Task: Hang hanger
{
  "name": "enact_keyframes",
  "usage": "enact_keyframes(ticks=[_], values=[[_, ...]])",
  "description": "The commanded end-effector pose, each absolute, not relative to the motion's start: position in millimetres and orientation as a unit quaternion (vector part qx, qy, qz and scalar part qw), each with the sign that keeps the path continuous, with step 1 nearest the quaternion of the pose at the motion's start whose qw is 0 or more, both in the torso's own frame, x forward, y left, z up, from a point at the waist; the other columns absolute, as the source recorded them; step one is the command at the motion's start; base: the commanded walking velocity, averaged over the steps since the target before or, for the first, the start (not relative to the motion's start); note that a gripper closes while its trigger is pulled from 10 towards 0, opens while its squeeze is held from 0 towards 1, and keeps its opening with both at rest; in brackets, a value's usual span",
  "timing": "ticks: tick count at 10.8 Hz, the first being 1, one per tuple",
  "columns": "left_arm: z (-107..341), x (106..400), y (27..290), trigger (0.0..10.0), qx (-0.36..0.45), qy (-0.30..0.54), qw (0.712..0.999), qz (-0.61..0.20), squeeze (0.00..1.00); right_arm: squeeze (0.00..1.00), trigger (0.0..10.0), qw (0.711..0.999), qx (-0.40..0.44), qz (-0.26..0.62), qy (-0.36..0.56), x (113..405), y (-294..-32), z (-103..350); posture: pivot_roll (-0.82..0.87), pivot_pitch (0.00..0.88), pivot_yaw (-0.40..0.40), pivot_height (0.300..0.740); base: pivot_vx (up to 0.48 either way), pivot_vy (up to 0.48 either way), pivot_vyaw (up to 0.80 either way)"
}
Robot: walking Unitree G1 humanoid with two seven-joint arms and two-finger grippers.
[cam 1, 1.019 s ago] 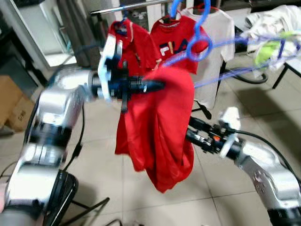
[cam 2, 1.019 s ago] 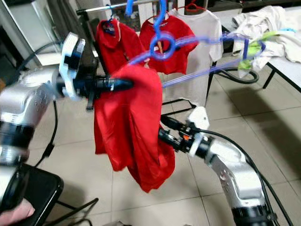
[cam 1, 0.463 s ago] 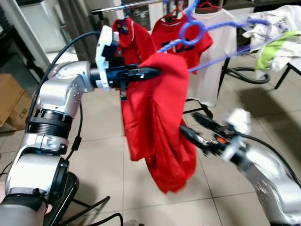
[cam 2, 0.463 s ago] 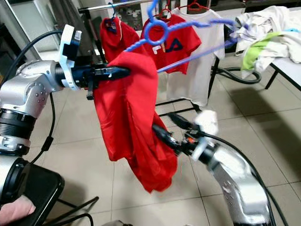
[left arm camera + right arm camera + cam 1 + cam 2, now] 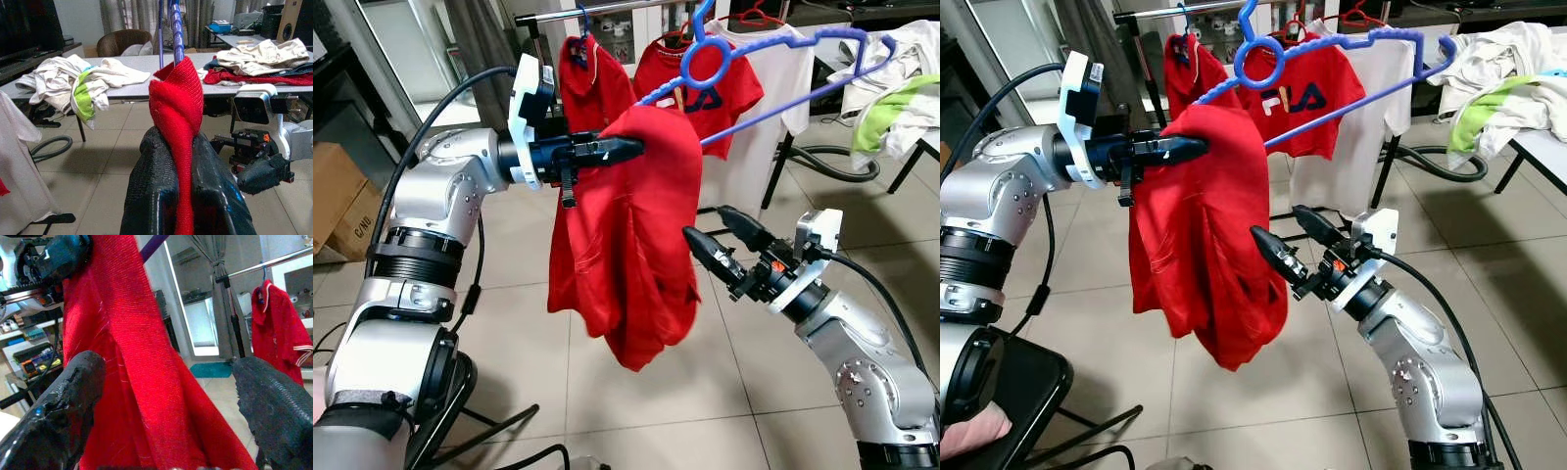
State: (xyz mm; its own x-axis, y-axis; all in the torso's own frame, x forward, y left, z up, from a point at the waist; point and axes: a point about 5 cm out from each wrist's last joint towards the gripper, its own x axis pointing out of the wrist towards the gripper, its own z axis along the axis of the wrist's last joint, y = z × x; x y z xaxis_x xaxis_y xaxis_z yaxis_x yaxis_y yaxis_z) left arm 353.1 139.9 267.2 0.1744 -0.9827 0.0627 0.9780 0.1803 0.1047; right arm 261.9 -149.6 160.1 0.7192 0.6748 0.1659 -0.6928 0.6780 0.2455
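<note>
Left eye view: the silver left arm is reaching forward at chest height, and the left gripper (image 5: 628, 149) is pinching the shoulder of a crumpled red knit shirt (image 5: 636, 245) draped on a blue plastic hanger (image 5: 769, 59). The hanger is slanting toward 2 o'clock, its hook (image 5: 697, 22) lying just below the metal clothes rail (image 5: 592, 10). At 4 o'clock, the right arm is bending upward, and the right gripper (image 5: 717, 235) is spreading its two black fingers, released, beside the hanging cloth. Behind, a red printed T-shirt (image 5: 1295, 98) and a white T-shirt (image 5: 1363, 127) are hanging from the rail.
</note>
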Motion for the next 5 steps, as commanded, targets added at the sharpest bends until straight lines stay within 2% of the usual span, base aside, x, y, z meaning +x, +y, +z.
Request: enact_keyframes(ticks=[1,2,3,5], values=[[274,349,139,0.0,0.023,-0.082,0.76,-0.644,0.0,1.0,10.0,0.926,0.127,0.354,-0.014,267,-140,153,-0.05,0.0,0.123,0.74,0.0,0.0,0.0],[273,349,138,0.0,0.023,-0.082,0.758,-0.647,0.0,0.15,10.0,0.93,0.139,0.341,-0.011,272,-136,153,-0.05,0.0,0.121,0.74,0.0,0.0,0.0],[274,349,136,0.0,0.024,-0.082,0.757,-0.648,0.0,0.0,10.0,0.917,0.148,0.37,-0.011,269,-126,155,-0.05,0.0,0.122,0.74,0.0,0.0,0.0],[277,349,131,0.0,0.021,-0.09,0.756,-0.648,0.0,0.0,10.0,0.891,0.144,0.431,-0.003,265,-100,154,-0.06,0.0,0.127,0.74,0.0,0.0,0.0]])
